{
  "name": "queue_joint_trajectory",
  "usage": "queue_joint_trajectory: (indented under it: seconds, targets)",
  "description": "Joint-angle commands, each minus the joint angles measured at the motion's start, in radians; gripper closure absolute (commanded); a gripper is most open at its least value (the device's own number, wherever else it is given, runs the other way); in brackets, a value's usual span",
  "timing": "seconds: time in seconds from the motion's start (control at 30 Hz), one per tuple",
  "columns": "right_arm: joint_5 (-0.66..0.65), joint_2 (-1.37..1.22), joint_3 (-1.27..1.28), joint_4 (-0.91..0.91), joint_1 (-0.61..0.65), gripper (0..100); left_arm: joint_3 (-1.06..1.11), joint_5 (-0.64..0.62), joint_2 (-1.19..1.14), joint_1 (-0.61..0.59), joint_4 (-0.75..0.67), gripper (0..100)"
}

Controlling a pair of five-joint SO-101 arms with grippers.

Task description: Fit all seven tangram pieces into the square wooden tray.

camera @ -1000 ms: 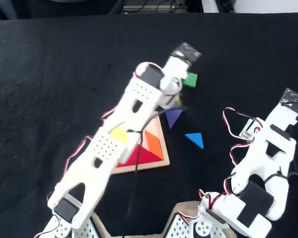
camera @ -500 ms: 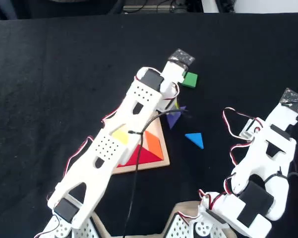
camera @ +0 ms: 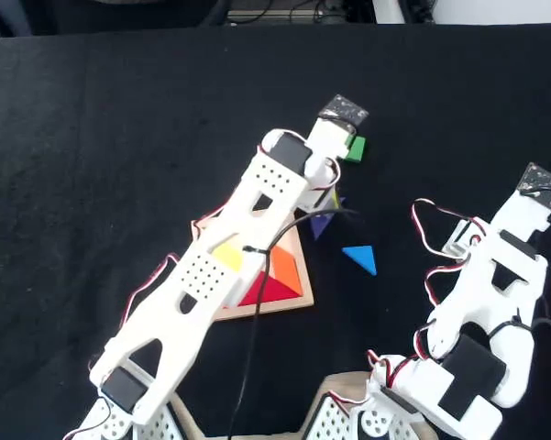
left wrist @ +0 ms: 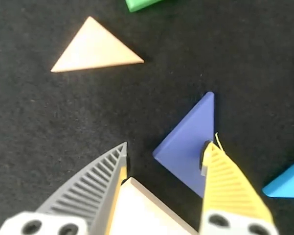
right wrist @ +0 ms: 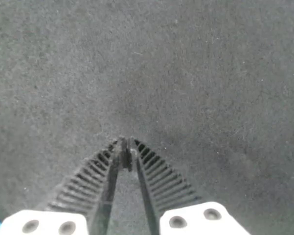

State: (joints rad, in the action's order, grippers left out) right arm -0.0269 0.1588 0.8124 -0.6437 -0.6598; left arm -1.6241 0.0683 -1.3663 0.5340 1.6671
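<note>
On the black table [camera: 92,137], the left arm [camera: 220,275] is lying stretched across the square wooden tray [camera: 275,306], covering much of it. The right arm [camera: 486,302] is sitting folded at the near right, well apart from the pieces. Its right gripper [right wrist: 124,152] is hanging over bare cloth with jaws pressed together.

In the tray, a red piece [camera: 270,289], an orange piece [camera: 282,261] and a yellow piece [camera: 225,257] are showing beside the arm. The left gripper [left wrist: 166,147] is hovering with jaws apart, holding nothing, its yellow finger [left wrist: 225,181] overlapping the purple triangle [left wrist: 191,142] just outside the tray. A pale triangle [left wrist: 95,49] is lying near it on the cloth. The green piece [camera: 354,148] is lying farther out, and the blue triangle [camera: 359,258] is lying to the right of the purple one.
</note>
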Motion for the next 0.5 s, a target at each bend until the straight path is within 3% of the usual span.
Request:
queue_joint_trajectory:
  seconds: [0.0,0.47]
  targets:
    - [-0.008,0.004,-0.007,0.018,0.015,98.7,-0.039,-0.005,0.008,0.030,0.025,75]
    - [-0.008,0.004,-0.007,0.018,0.011,98.7,-0.042,-0.005,-0.020,0.025,0.011,75]
